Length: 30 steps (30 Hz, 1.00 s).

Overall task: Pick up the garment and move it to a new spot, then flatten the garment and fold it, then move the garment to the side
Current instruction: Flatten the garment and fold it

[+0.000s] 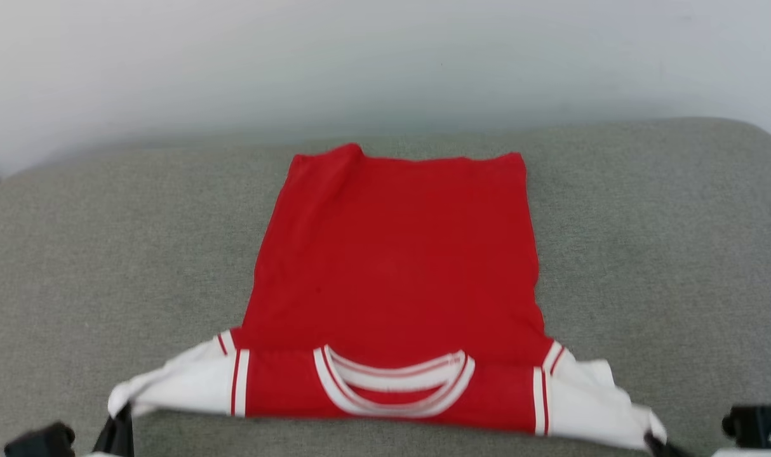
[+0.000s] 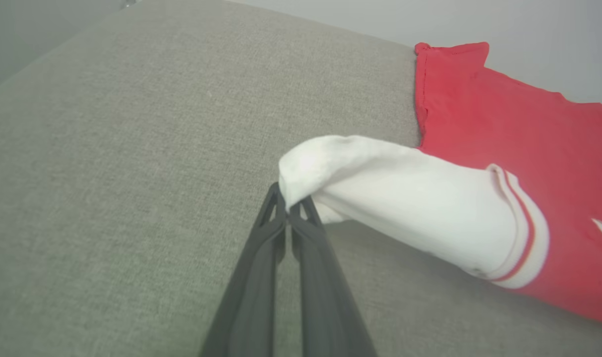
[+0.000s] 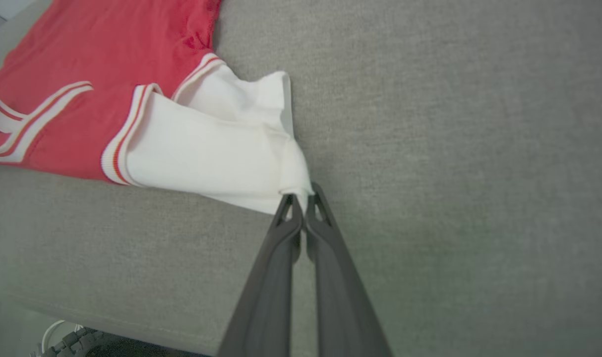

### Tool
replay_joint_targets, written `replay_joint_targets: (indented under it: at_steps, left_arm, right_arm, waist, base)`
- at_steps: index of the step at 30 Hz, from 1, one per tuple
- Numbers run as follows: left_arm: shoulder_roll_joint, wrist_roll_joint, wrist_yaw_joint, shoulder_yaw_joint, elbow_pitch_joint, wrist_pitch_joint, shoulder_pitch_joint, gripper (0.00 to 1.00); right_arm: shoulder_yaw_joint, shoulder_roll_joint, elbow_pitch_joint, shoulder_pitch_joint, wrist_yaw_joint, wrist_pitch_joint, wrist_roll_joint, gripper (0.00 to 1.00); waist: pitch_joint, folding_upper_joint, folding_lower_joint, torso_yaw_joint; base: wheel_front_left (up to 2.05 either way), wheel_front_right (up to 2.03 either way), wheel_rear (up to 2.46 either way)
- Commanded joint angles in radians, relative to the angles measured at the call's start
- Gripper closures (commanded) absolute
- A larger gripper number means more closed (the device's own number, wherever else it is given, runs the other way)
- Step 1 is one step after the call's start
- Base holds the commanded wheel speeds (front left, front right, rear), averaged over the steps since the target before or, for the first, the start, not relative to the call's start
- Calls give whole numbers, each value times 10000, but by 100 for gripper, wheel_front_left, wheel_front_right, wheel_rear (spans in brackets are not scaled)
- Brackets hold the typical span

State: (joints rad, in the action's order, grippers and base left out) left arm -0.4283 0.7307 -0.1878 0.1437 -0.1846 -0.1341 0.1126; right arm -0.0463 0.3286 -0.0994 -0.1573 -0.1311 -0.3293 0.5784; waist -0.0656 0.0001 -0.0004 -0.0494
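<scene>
On the left side of the grey cushion (image 1: 74,266) we had our left gripper (image 2: 288,206) low at the near edge, its two dark fingers pressed together and clamped on the tip of the white left sleeve (image 2: 405,213). That sleeve was drawn out sideways and lifted a little, with a shadow on the cushion beneath it. Its cuff end was bunched where the fingers pinched it, and the striped red and white trim marked where it joined the red cloth.

Moving right, the shirt (image 1: 398,254) lay in the middle of the cushion, plain red side up and lengthwise away from us, its hem at the far end near the pale wall (image 1: 385,57). The far left corner of the hem was rumpled and turned up slightly; the rest of the red panel lay fairly flat. The collar (image 1: 395,381), white with red stripes, sat at the near end, facing us, on a red band that stretched between the two sleeves.

Further right, the white right sleeve (image 3: 207,153) was pulled out toward the near right corner, creased and partly doubled on itself. Our right gripper (image 3: 301,203) had its fingers closed tight on the end of this sleeve, just at the cushion's near edge. Bare grey cushion ran on to the right of it
</scene>
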Motion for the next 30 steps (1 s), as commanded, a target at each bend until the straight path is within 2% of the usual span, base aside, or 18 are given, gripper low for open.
replay_joint_targets:
  at_steps: [1,5,7,8,9,10,11,16,20,23,26,30]
  left_arm:
    - [12,20,-129,-47,55,13,239,100]
    - [70,-91,-639,11,68,174,1002,100]
    - [144,-95,-728,73,152,193,1159,100]
    - [130,-149,-788,87,172,183,1256,100]
    - [132,-171,-810,115,235,166,1305,100]
    - [163,-187,-862,147,310,168,1295,100]
    - [167,-235,-885,191,392,184,1270,100]
    - [176,-424,-1038,343,933,227,928,100]
    - [218,-612,-1185,479,1474,219,667,100]
    - [284,-800,-1234,646,1824,214,333,100]
    - [388,-1008,-1248,876,2063,185,-61,100]
    - [535,-1261,-1158,1197,2396,82,-677,100]
  right_arm:
    - [117,-70,98,-349,8,-144,-293,100]
    - [298,-614,284,-1376,7,-702,-1122,100]
    - [377,-819,356,-1679,8,-918,-1406,100]
    - [400,-919,382,-1798,8,-1035,-1553,92]
    - [482,-997,408,-1880,8,-1138,-1634,72]
    - [555,-1086,461,-1920,8,-1218,-1633,31]
    - [647,-1128,538,-1865,7,-1272,-1631,0]
    - [1338,-1193,1112,-788,5,-1119,-1437,0]
    - [2073,-1161,1120,1010,5,-898,-1248,0]
    - [2407,-918,411,2796,5,-1009,-1040,0]
    - [2545,-622,-797,4663,5,-1409,-941,0]
    - [2617,-177,-2431,6917,5,-2443,-1030,0]
  waist:
    - [156,-1,4,43]
    - [223,-1,4,109]
    - [180,-1,4,174]
    - [164,-1,4,200]
    - [130,-1,4,244]
    - [94,-1,4,308]
    - [45,-1,4,367]
    - [-381,-1,4,632]
    - [-984,-1,4,856]
    - [-1564,-1,4,1103]
    - [-2085,-1,4,1445]
    - [-2891,-1,4,2062]
  base:
    - [0,0,0]
    - [0,0,0]
    - [0,0,0]
    - [0,0,0]
    - [0,0,0]
    - [0,0,0]
    - [0,0,0]
    - [0,0,0]
    - [0,0,0]
    - [0,0,0]
    - [0,0,0]
    - [0,0,0]
